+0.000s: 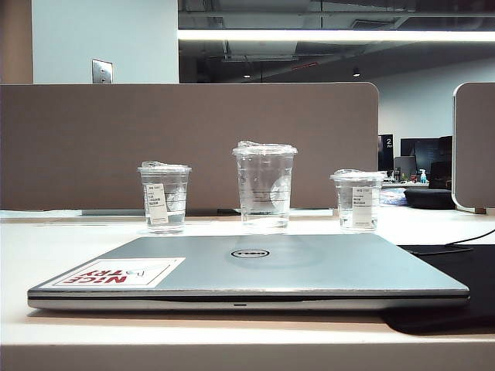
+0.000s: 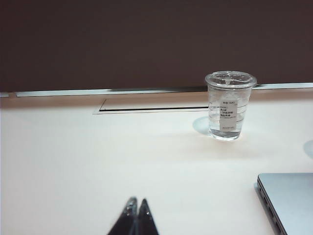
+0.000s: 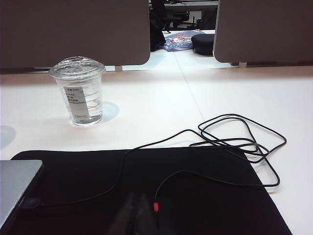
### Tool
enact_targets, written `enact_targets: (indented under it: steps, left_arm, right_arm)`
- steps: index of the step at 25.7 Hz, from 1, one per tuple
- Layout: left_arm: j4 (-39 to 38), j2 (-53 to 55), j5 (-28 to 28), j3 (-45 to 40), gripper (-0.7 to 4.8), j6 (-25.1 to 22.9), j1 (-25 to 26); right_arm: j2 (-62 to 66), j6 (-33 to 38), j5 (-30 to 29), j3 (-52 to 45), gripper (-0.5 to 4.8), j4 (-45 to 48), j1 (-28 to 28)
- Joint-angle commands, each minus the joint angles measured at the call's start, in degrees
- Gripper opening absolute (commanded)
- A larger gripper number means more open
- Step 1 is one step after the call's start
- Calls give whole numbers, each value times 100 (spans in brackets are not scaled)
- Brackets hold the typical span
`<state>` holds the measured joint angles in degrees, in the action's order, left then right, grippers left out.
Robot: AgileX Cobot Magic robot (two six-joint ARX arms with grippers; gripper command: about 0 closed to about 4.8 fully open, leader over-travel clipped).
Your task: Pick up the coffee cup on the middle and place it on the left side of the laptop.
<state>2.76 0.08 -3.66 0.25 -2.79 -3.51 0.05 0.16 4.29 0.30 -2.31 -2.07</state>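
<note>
Left gripper (image 2: 137, 205) fingers closed, empty | right gripper (image 3: 138, 205) likewise | open, approach coffee cup (image 1: 264, 185) low, avoid laptop (image 1: 255, 270).

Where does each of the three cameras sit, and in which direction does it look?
Exterior view: low at the table's near edge, facing the closed laptop, the coffee cup and two shorter cups before the partition; no arm shows.
Left wrist view: above the table, facing the left labelled cup; the left gripper shows, shut.
Right wrist view: above a black mat and cable, facing the right labelled cup; the right gripper shows, shut.
Shared: each wrist view catches one laptop corner.
</note>
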Motion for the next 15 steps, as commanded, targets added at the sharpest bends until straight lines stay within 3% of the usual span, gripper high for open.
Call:
enact_targets:
  steps: [1,9,14,15]
  left_arm:
    - [72,0,0,17,-5,24,2]
    - [72,0,46,17,-5,105,2]
    - [81,0,623,17,-5,367,2]
    - [79,0,981,17,-5,404,0]
  right_arm:
    - [-11,0,9,-22,-5,122,0]
    - [0,0,15,-22,-5,122,107]
    - [205,0,197,-22,-5,125,1510]
    - [400,0,188,-22,-5,118,1864]
